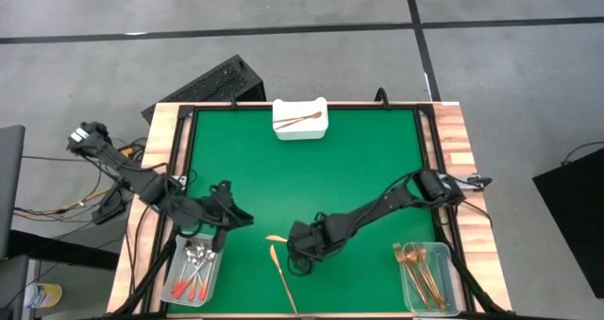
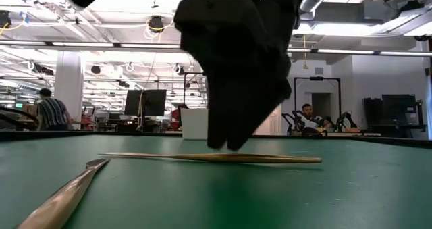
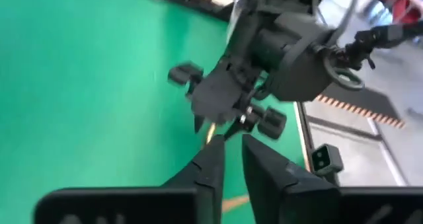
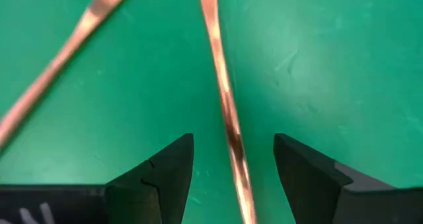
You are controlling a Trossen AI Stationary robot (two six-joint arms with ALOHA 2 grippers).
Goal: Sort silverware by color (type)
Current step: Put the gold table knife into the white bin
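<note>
High view shows the green mat (image 1: 302, 169) as the landmark: at its near left corner a clear bin (image 1: 193, 273) holds red-handled spoons (image 1: 192, 268), at its near right corner a second clear bin (image 1: 432, 277) holds gold pieces (image 1: 420, 263), and at the middle of its far edge a white tray (image 1: 300, 119) carries two copper pieces (image 1: 300, 120). Two loose pieces lie on the mat near the middle of its near edge: a long gold piece (image 1: 281, 277) and another gold utensil (image 1: 276, 238) just beyond it. The right gripper (image 1: 294, 259) is low over the mat beside those two; in the right wrist view its fingers (image 4: 168, 171) stand wide apart with a slim coppery-gold handle (image 4: 228, 118) running between them, not clamped, and another slim piece (image 4: 59, 59) lies slantwise beside it. Low view shows that gripper (image 2: 229, 144) reaching down to the thin gold utensil (image 2: 216, 159) lying flat on the mat, with a blade-like piece (image 2: 61, 195) nearer the camera. The left gripper (image 1: 236, 218) hovers just beyond the spoon bin; in the left wrist view its fingers (image 3: 211, 168) are nearly together with a narrow gap, holding nothing. No writing can be read anywhere; people sit far off in the room behind.
</note>
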